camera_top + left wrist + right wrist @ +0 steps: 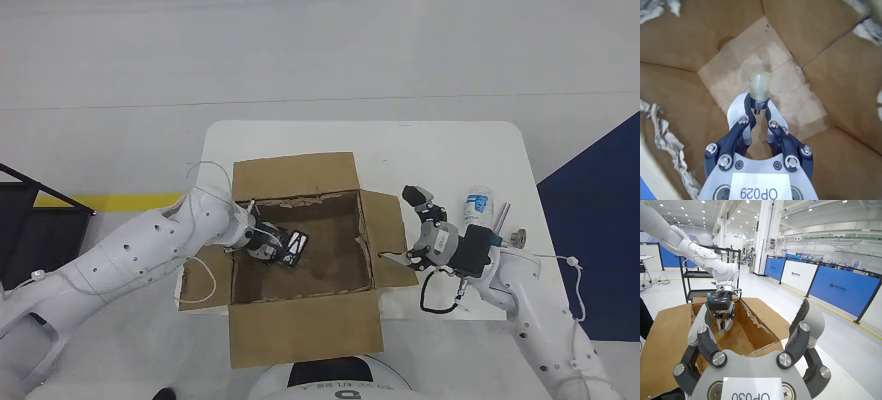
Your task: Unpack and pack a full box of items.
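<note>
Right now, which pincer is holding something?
The left pincer, down inside the cardboard box, grips a pale capped bolt; the right pincer stands open and empty outside the box.

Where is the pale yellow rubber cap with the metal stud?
Left wrist view: the left gripper clamps the cap by its metal stud, down inside the open brown cardboard box.

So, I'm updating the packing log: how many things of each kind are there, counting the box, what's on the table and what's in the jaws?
Cardboard box: 1
Translucent capped stud, in the jaws of the left gripper: 1
White bottle, blue label: 1
Thin grey rod: 1
Small round part: 1
Total: 5
</note>
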